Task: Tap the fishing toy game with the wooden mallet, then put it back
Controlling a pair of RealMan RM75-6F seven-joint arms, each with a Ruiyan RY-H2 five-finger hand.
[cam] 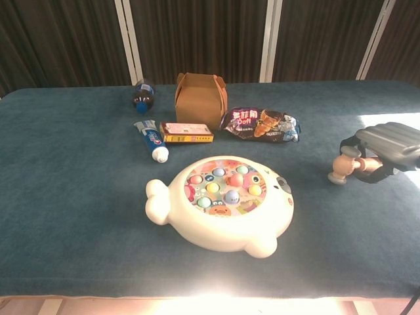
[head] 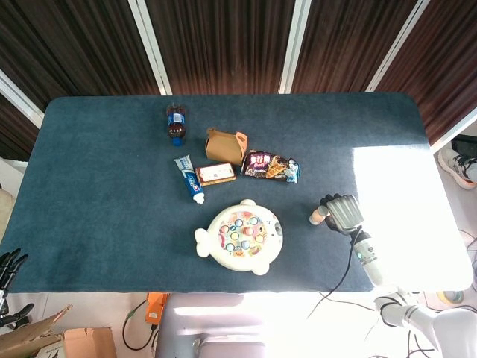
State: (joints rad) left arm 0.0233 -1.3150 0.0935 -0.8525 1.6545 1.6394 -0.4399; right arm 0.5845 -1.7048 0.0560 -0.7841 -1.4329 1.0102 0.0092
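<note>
My right hand (cam: 387, 149) grasps the wooden mallet (cam: 343, 168), head pointing left, low over the table (head: 97, 186) | fishing toy game (cam: 222, 200) sits near-centre, well left of the mallet | left hand (head: 9, 272) (barely visible off the near-left corner): grip state I cannot tell

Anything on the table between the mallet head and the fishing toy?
No: both views show only bare blue cloth between the wooden mallet, held in the right hand, and the fishing toy game.
</note>
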